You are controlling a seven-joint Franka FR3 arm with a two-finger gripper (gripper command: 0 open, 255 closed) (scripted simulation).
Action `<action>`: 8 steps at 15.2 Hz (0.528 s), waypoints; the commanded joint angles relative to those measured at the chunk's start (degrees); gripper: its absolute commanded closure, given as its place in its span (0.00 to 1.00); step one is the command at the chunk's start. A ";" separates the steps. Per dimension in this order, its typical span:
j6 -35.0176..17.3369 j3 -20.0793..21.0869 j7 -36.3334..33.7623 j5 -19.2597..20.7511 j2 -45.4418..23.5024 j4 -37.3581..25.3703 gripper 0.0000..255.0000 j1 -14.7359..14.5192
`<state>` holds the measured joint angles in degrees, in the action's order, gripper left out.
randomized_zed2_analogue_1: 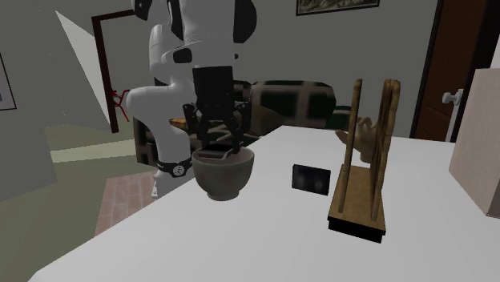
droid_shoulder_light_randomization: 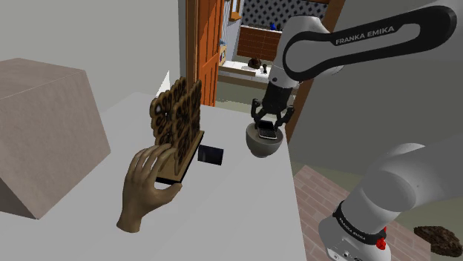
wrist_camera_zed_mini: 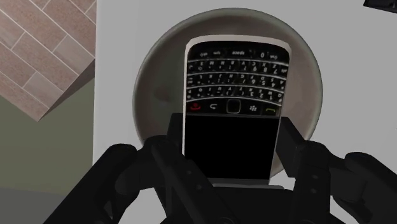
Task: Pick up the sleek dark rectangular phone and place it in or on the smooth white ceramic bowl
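Note:
A dark keypad phone (wrist_camera_zed_mini: 232, 108) with a black screen sits between my gripper's (wrist_camera_zed_mini: 230, 137) two black fingers, which press on its long sides. It hangs just over the middle of the pale round bowl (wrist_camera_zed_mini: 146, 76). From the shoulder view, my gripper (droid_shoulder_light_randomization: 268, 127) points straight down with the phone (droid_shoulder_light_randomization: 267, 133) at the rim of the bowl (droid_shoulder_light_randomization: 263, 147), near the table's right edge. In the second exterior view the phone (randomized_zed2_analogue_1: 213, 152) lies about level with the top of the bowl (randomized_zed2_analogue_1: 223, 175), under the gripper (randomized_zed2_analogue_1: 215, 144).
A flat dark rectangle (droid_shoulder_light_randomization: 211, 155) (randomized_zed2_analogue_1: 311, 178) lies on the white table (droid_shoulder_light_randomization: 245, 200) beside the bowl. A wooden rack (droid_shoulder_light_randomization: 178, 119) (randomized_zed2_analogue_1: 364, 160), a model hand (droid_shoulder_light_randomization: 145, 185) and a big box (droid_shoulder_light_randomization: 44, 133) stand further along. The table edge runs close to the bowl.

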<state>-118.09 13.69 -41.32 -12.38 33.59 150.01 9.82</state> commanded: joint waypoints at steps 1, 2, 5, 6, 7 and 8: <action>-0.02 0.01 0.01 0.00 -0.05 0.07 0.00 -0.01; -0.01 0.01 0.02 0.00 -0.05 0.06 0.00 -0.01; -0.02 0.01 0.02 0.00 -0.07 0.05 0.00 0.00; -0.01 0.02 0.00 -0.01 -0.04 0.06 0.00 -0.01; 2.18 -0.33 -0.04 0.27 0.71 -1.36 0.00 0.10; 4.32 -0.66 -0.08 0.54 1.35 -2.86 0.00 0.21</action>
<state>-115.60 13.25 -41.29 -12.00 34.23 148.21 10.01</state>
